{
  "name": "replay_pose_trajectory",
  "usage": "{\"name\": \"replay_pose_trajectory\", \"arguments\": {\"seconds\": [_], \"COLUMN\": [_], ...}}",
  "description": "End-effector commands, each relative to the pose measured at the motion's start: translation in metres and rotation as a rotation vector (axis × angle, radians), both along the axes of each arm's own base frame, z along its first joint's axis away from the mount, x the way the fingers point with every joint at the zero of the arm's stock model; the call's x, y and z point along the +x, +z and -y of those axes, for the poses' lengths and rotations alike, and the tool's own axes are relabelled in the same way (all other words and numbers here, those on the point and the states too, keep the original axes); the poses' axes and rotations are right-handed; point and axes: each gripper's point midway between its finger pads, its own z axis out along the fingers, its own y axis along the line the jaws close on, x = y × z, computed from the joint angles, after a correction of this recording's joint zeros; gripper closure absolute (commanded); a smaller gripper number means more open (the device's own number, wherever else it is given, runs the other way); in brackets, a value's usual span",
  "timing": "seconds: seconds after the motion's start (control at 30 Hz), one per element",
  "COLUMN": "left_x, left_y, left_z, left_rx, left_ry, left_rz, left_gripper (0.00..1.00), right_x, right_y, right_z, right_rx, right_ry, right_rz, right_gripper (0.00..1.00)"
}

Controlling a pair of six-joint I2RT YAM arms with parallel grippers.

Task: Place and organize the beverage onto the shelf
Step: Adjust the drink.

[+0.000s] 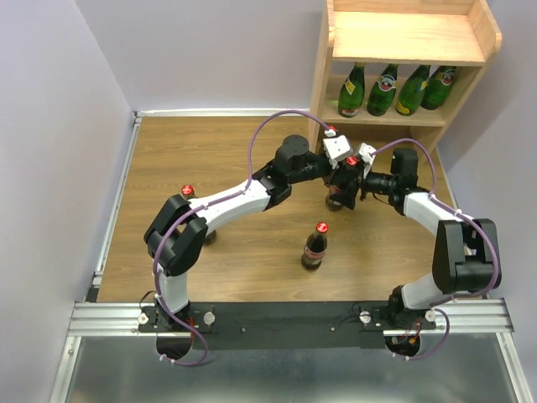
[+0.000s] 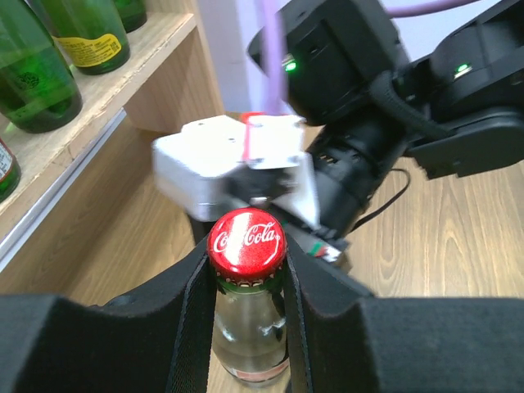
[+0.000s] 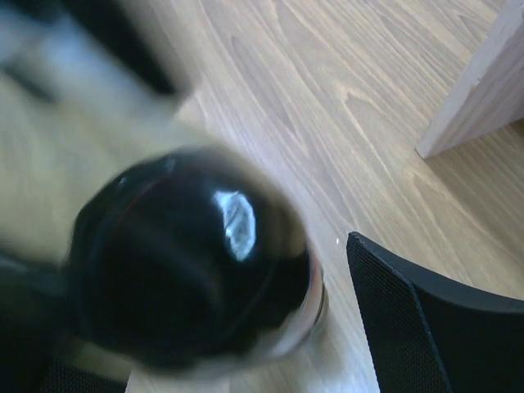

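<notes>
So the left gripper [image 2: 248, 274] is clamped round the neck of a cola bottle [image 2: 246, 239], near the shelf [image 1: 403, 38]. The right gripper [image 1: 357, 178] is right beside it, but it's open and not gripping anything.

A robot lab's test cell: plain lilac walls [image 1: 50, 168] box in the wood-grain table [image 1: 210, 151] under the left gripper [image 2: 246, 282]; in front of it, both arms [image 1: 226, 201] bolt to an aluminium rail [image 1: 109, 317].

Four bottles [image 1: 382, 90] on shelf [image 1: 403, 38] lower tier (side by side); lone cola bottle [image 1: 315, 248] well before it.
</notes>
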Motion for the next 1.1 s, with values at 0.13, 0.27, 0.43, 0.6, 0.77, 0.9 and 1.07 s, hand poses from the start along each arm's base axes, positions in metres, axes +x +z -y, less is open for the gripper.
{"name": "replay_pose_trajectory", "arguments": {"seconds": [0.13, 0.27, 0.43, 0.6, 0.77, 0.9, 1.07], "left_x": [-0.015, -0.017, -0.02, -0.022, -0.022, -0.022, -0.024], "left_y": [0.046, 0.048, 0.05, 0.049, 0.046, 0.041, 0.04], "left_z": [-0.006, -0.006, -0.005, -0.005, -0.005, -0.006, -0.01], "left_rx": [-0.088, -0.091, -0.096, -0.095, -0.092, -0.087, -0.091], "left_ry": [-0.028, -0.036, -0.057, -0.065, -0.065, -0.061, -0.053], "left_rz": [0.1, 0.105, 0.111, 0.109, 0.105, 0.096, 0.094], "left_gripper": [1.0, 1.0, 1.0, 1.0, 1.0, 0.86, 0.68], "right_x": [-0.016, -0.022, -0.026, -0.039, -0.044, -0.044, -0.05], "right_y": [0.006, 0.006, 0.007, 0.001, -0.001, 0.005, 0.007], "right_z": [0.012, 0.022, 0.038, 0.045, 0.042, 0.039, 0.036], "right_rx": [-0.044, -0.077, -0.098, -0.104, -0.09, -0.065, -0.05], "right_ry": [0.036, 0.049, 0.039, 0.079, 0.128, 0.158, 0.174], "right_rz": [0.102, 0.144, 0.173, 0.24, 0.276, 0.297, 0.296], "right_gripper": [0.0, 0.0, 0.0, 0.0, 0.0, 0.0, 0.0]}}
